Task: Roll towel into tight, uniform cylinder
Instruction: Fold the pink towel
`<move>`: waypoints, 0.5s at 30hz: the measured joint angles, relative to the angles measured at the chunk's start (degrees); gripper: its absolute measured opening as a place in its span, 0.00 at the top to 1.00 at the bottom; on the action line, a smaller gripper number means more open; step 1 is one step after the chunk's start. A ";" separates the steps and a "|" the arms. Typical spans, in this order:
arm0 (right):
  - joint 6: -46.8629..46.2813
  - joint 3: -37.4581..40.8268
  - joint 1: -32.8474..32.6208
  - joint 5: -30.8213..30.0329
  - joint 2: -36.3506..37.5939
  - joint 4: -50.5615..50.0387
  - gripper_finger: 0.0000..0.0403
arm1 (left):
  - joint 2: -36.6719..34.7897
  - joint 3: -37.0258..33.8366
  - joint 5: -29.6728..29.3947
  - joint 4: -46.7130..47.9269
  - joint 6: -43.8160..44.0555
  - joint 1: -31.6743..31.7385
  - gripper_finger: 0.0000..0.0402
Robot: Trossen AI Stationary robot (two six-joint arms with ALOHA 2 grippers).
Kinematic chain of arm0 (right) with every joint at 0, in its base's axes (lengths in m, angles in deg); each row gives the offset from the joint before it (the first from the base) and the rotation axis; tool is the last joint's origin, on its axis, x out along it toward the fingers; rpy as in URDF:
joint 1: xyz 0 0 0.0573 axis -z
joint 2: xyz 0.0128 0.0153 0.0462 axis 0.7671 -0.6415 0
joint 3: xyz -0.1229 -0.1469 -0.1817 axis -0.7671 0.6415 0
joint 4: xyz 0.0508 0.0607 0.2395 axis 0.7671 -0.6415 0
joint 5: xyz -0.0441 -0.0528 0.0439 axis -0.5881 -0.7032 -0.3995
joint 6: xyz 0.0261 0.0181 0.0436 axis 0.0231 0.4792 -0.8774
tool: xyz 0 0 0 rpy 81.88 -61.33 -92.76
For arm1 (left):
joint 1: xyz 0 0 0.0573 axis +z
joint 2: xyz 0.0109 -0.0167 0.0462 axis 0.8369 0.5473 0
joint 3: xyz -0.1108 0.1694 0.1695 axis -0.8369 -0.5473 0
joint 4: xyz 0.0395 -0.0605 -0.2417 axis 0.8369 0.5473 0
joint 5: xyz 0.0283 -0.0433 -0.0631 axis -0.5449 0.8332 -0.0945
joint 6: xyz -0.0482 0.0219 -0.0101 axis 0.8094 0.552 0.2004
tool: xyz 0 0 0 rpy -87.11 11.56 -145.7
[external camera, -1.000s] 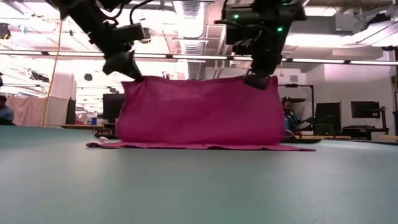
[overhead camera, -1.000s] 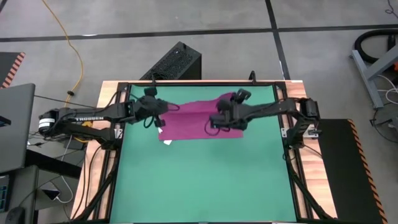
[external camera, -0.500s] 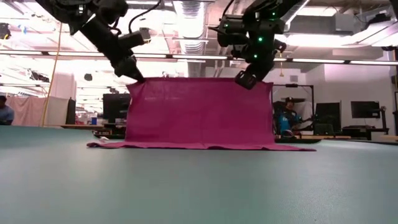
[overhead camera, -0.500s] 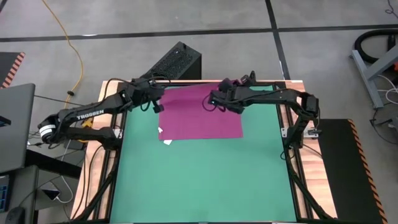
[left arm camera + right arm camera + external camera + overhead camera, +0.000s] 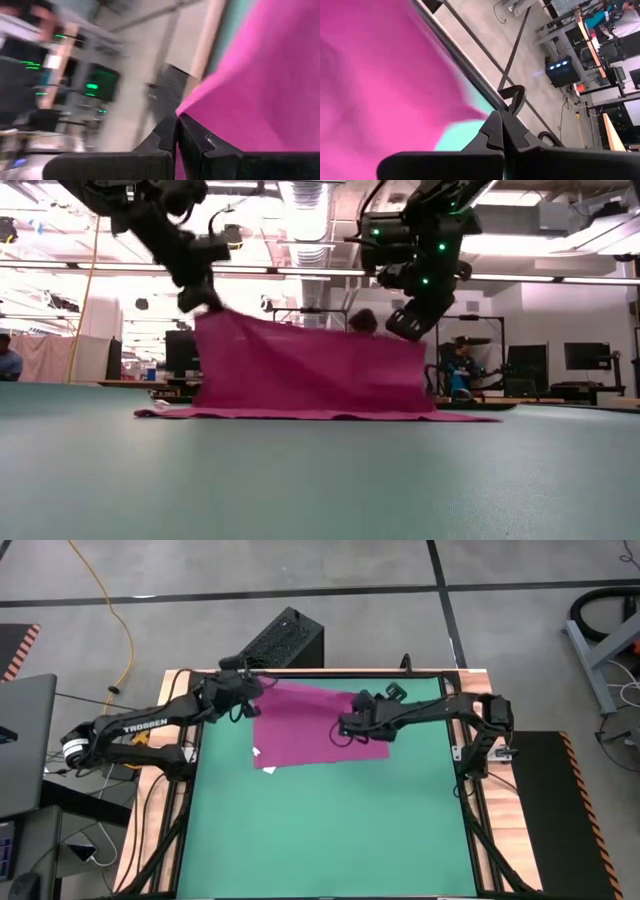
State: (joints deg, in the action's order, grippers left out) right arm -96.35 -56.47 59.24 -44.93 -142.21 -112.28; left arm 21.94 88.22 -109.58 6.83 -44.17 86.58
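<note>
Both grippers clamped on towel [image 5: 320, 728], far side of green mat [image 5: 330, 830]: left gripper [image 5: 205, 305] and right gripper [image 5: 408, 328] held top corners aloft, bottom hem trailing on mat. Towel unrolled; no cylinder begun, rolling all remained.

One camera looks straight down on my desk [image 5: 330, 830]; another sits level with its top (facing the room). My wrist cameras peer close along my fingers. All share the towel [image 5: 315, 725].
</note>
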 joint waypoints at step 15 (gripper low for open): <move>15.12 3.35 1.79 18.86 0.07 14.08 0.92 | 2.01 0.72 4.97 7.04 1.61 0.31 1.00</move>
State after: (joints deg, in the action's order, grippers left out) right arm -81.24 -53.12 61.04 -26.07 -142.14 -98.19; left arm 23.96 88.94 -104.61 13.87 -42.56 86.89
